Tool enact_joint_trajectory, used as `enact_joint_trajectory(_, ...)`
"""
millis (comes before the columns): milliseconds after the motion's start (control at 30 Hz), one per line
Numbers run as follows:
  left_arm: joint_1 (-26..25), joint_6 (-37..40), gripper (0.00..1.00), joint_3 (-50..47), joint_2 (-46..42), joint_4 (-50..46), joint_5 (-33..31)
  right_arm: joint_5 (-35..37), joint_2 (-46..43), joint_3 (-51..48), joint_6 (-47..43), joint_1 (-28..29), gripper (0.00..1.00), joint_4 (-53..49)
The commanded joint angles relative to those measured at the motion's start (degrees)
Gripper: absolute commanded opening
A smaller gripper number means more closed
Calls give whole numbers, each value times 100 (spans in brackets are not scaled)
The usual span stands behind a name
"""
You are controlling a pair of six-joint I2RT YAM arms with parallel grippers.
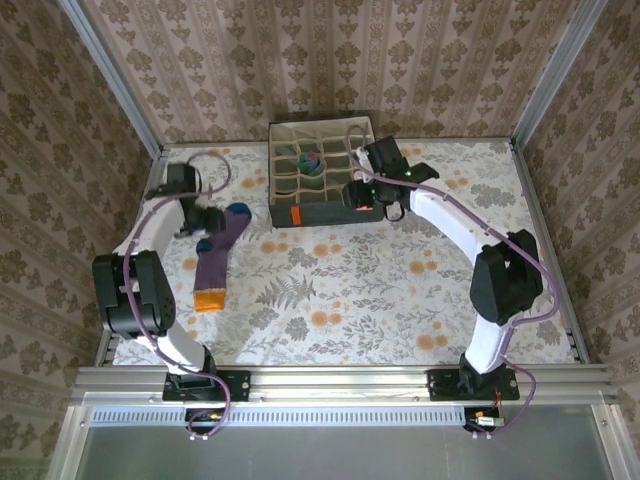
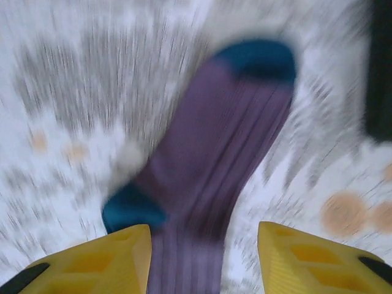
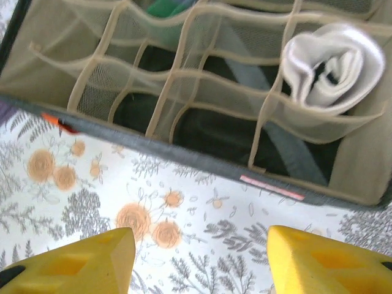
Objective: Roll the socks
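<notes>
Pickup step: left gripper point(image 2: 203, 245), jaws apart astride the purple sock point(image 2: 226, 147) lying flat on the left of the table point(image 1: 400, 300), seemingly not yet pinching through the blur, must clamp and roll; right gripper point(image 3: 201, 254) gapes empty by the box point(image 3: 202, 160).

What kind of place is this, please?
Probably a robot test cell dressed like a home: wallpapered panels in an aluminium frame, a floral-cloth table, a compartment box and a purple sock.

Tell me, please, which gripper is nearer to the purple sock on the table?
Left. The left gripper is directly over the purple sock, its fingers either side of it. The right gripper is across the table, at the front wall of the compartment box.
</notes>
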Motion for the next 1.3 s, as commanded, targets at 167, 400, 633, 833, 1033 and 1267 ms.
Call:
enact_joint_trajectory(167, -60, -1077, 39, -1101, -44, 560, 535, 219, -700, -1130, -274, 832, 60, 701)
enact_joint_trajectory(400, -1438, -1704, 38, -1181, -89, 545, 389, 4, -1413, -2258, -760, 1340, 58, 1302)
enact_joint_trajectory(633, -3201, -2442, 38, -1289, -86, 732, 231, -273, -2183, -3436, -1994, 2425, 57, 1769)
enact_joint_trajectory(833, -4085, -2160, 42, -1136, -112, 377, 97, 214, -2463, -4198, -3764, 3471, 58, 2340)
enact_joint_trajectory(1033, -3711, -1447, 48, -1225, -1100, -149, -101, 280, -1647, -3965, -5092, 3682, 61, 2792)
enact_joint_trajectory(1267, -2332, -1150, 49, -1545, -1695, -220, 566, 254, -210, -2876, -6008, 3771, 60, 2242)
